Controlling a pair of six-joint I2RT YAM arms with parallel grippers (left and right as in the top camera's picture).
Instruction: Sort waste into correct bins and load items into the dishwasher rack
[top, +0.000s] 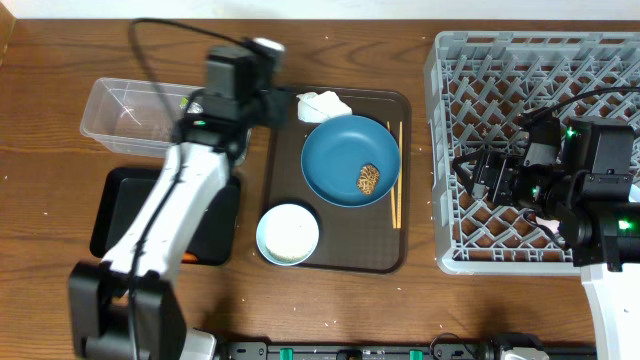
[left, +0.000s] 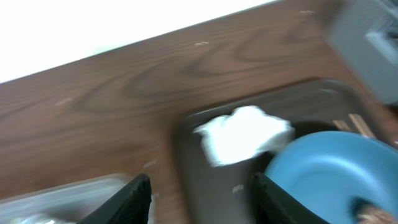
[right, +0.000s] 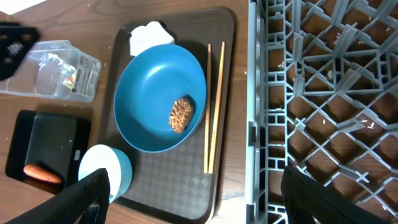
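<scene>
The left tool (left: 202, 202), jaws apart and empty, hovers over the crumpled white paper napkin (left: 242, 134) in the brown serving tray's (left: 205, 180) far left corner. The right tool (right: 211, 199), also apart, hangs above the dishwasher rack (right: 254, 93).

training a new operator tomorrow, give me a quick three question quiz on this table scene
1. True or false: the brown food lump lies in the blue plate.
2. Where is the carrot? A) clear tub B) black tray C) white bowl
3. Name the item lying on the serving tray between the plate and the rack.

Key: 1 true; 2 B; 3 the chopsticks.
</scene>
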